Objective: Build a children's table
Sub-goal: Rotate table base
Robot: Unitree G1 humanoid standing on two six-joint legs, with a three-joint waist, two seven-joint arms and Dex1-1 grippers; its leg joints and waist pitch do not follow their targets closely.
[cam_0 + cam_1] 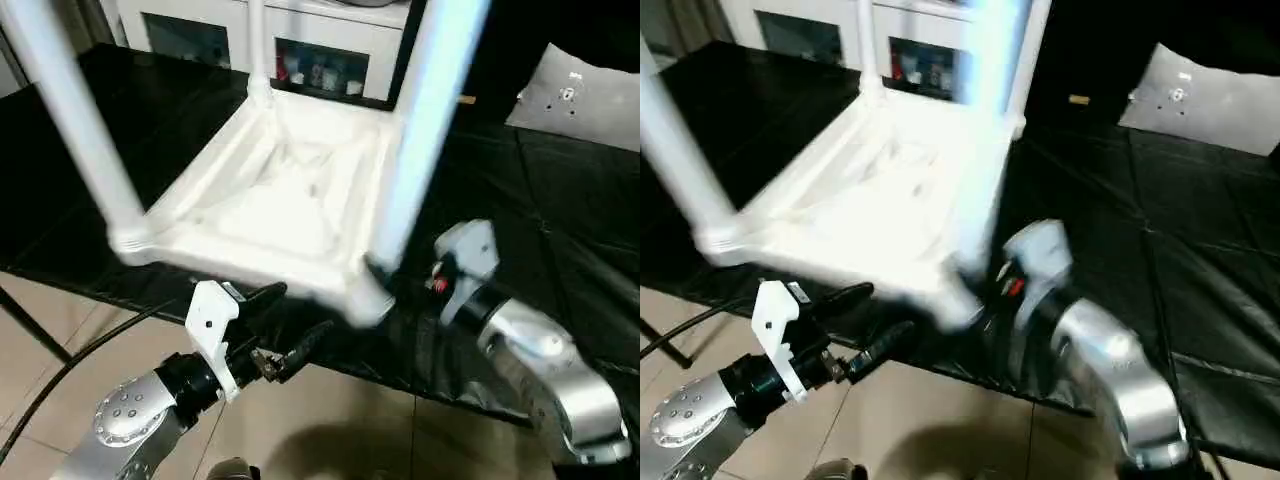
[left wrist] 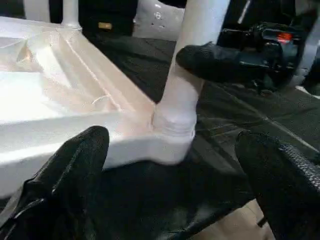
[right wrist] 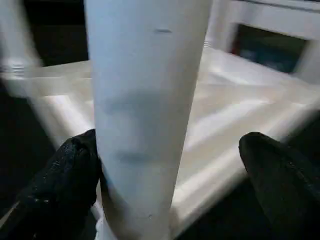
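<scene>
Left tool (image 1: 285, 330): your fingers stand spread wide, gripping nothing, just off the near edge of the counter (image 1: 560, 200), below the table's near rim.
Right tool (image 3: 170, 175): also spread wide; the near right leg (image 1: 425, 140) stands between its fingers, one finger (image 3: 70, 172) against the leg, the other apart from it, so you have no clamp on it.
Children's table (image 1: 280, 190): it lies upside down on the black counter, ribbed underside up, legs rising from the corner sockets.
Near left leg (image 1: 75, 120): seated in its socket, leaning left.
Cabinet (image 1: 300, 45): white, shelved, beyond the far edge.
Grey-white panel (image 1: 580, 95): far right on the counter.
</scene>
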